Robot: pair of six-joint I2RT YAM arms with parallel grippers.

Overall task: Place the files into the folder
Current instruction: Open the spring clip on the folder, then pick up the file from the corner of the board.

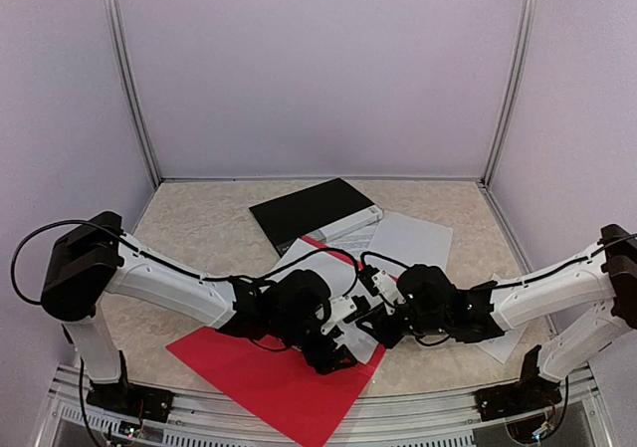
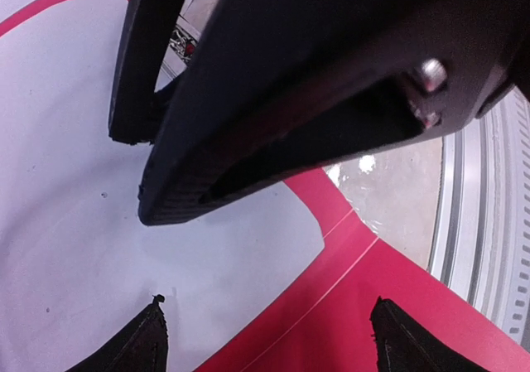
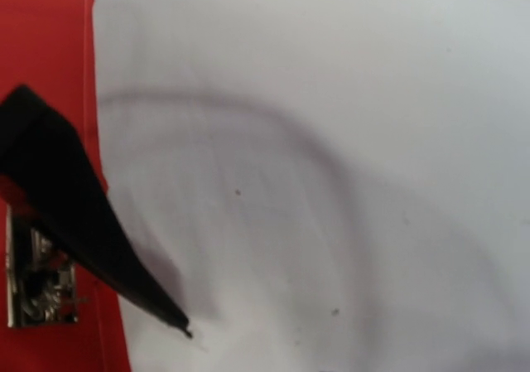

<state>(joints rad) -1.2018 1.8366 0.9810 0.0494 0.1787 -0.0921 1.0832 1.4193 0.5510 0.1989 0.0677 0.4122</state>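
Your left pincer (image 2: 273,343) stands wide with nothing between its tips, low over the open red plastic folder (image 2: 397,306), just where the near corner of a blank white paper sheet (image 2: 83,239) lies on the red. I judge it stands there so it can steady the folder or the sheet while the other arm settles the paper. Your right pincer (image 1: 384,325) points in from the opposite side and meets it over the same sheet. Its jaws look narrow, but you cannot tell from any view whether paper is pinched between them or merely lies under them.

The overhead view gives you what the wrists do not. The folder lies flat at the near edge of the beige speckled counter (image 1: 199,228), with both pincers meeting over its right part. Other loose white sheets (image 1: 410,238) lie farther back, beside a flat black rectangular pad (image 1: 311,208), so I judge most of the files are not yet in. Only the left wrist view shows you the sheet's rounded corner resting on the red, with the right pincer close above it. Only the right wrist view shows one black finger (image 3: 74,214) lying along the sheet's left edge, the red beyond it, and a small metal clip (image 3: 33,285) at the folder; the partner finger is hidden
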